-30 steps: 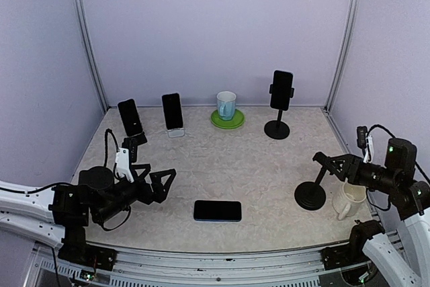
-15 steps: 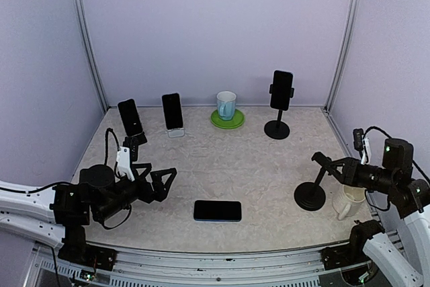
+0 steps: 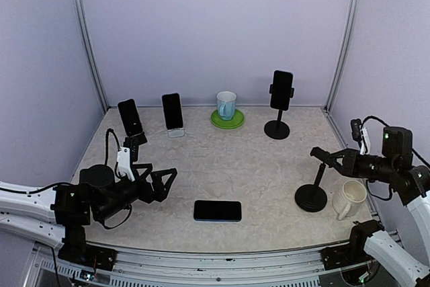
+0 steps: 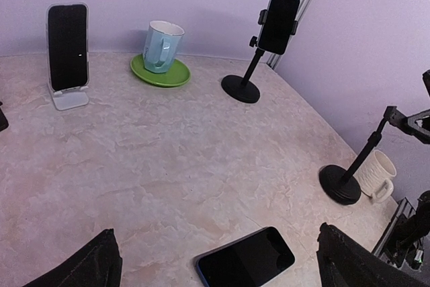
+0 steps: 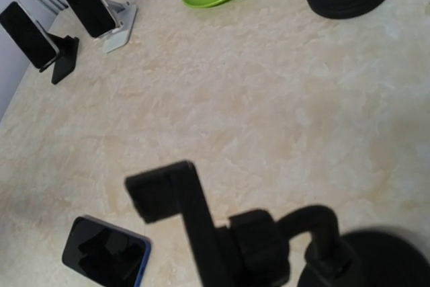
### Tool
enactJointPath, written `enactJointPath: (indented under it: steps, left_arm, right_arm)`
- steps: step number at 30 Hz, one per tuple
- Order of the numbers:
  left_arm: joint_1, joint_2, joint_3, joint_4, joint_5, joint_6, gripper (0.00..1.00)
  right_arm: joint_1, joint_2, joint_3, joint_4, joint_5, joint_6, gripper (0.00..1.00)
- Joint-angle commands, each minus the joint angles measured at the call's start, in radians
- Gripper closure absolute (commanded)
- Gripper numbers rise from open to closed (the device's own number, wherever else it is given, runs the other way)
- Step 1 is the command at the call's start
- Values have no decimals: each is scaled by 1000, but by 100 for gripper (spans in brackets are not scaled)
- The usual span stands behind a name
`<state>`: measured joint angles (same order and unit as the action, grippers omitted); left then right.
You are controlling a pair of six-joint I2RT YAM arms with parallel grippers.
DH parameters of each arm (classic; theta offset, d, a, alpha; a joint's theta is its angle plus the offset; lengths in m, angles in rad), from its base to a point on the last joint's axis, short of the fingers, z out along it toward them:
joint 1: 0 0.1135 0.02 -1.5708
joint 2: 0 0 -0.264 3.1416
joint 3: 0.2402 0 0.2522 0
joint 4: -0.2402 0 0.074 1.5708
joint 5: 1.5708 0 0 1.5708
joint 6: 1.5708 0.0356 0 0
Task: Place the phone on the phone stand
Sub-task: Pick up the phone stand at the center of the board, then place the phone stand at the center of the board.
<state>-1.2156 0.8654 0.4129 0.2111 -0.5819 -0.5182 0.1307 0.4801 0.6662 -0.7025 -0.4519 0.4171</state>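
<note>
A pale blue mug (image 3: 226, 105) stands upright on a round green saucer (image 3: 228, 121) at the back of the table (image 3: 242, 159). From these angles only part of its inside can be seen. A white mug (image 3: 351, 197) stands upright just right of the phone stand (image 3: 311, 197), with its handle toward the near edge.

The phone (image 3: 217, 211) lies flat and screen up near the front edge of the table, between the 2 arms. Its long axis runs left to right, parallel to that edge. It is well apart from the phone stand on its right. It is a slim rectangle with rounded corners, a glossy dark screen and a blue rim.

The phone stand is matte black, with a round disc base, a thin stem and a small cradle on top. The table top is beige with a marbled, stone-like pattern.

The left end effector (image 3: 161, 183) hovers well above the table to the left of the phone, with its jaws spread wide and nothing between them. The right end effector (image 3: 330, 159) is at the cradle on top of the stand. Its jaws grip the cradle
</note>
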Motion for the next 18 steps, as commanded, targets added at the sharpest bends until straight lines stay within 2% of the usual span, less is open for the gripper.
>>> enactJointPath:
  steps: [1,5,11,18]
  left_arm:
    - [8,1,-11,26,10,10,1]
    - [7,6,-17,38,17,7,1]
    - [6,8,-16,33,25,-1,1]
    - [4,17,-19,46,25,-9,1]
  right_arm:
    - [12,59,92,87,-36,-67,94]
    - [11,113,99,207,-92,-37,98]
    - [51,234,146,379,-95,-13,100]
    - [296,467,268,495,26,-76,100]
